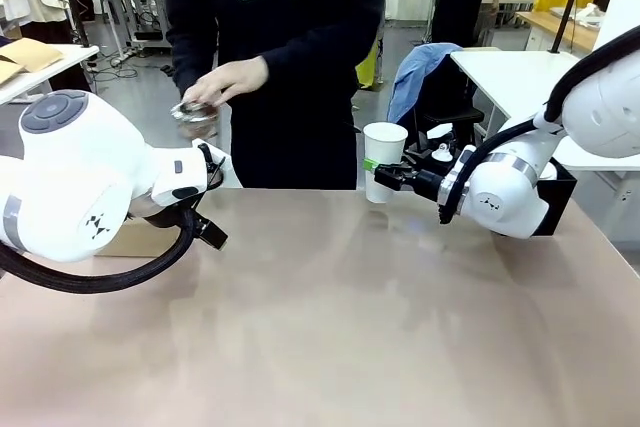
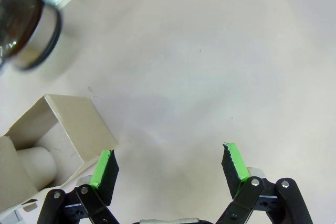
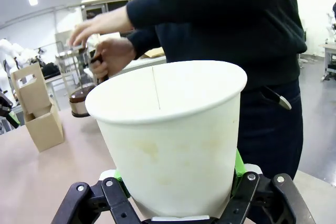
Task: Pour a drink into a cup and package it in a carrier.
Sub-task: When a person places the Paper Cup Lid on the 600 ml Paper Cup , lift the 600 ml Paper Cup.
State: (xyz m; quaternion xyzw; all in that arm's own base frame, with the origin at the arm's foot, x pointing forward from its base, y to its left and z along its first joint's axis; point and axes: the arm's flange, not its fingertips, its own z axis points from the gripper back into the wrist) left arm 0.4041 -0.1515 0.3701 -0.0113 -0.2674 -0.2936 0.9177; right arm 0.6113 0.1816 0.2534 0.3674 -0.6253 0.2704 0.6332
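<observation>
Front view: tapered paper cup (image 1: 385,152)

Left claw (image 2: 170,156) spread wide, aimed downward, right claw (image 1: 384,173) clamped tight, forearm held level

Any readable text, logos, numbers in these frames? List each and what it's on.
"SB": white print below a swoosh sign on the person's dark sweatshirt.
"NIKE": just above it, its top cut by the picture edge, so a likely reading only.
Small dark marks on the left arm and right arm: too small to read.
The cup and carrier: no print.
</observation>
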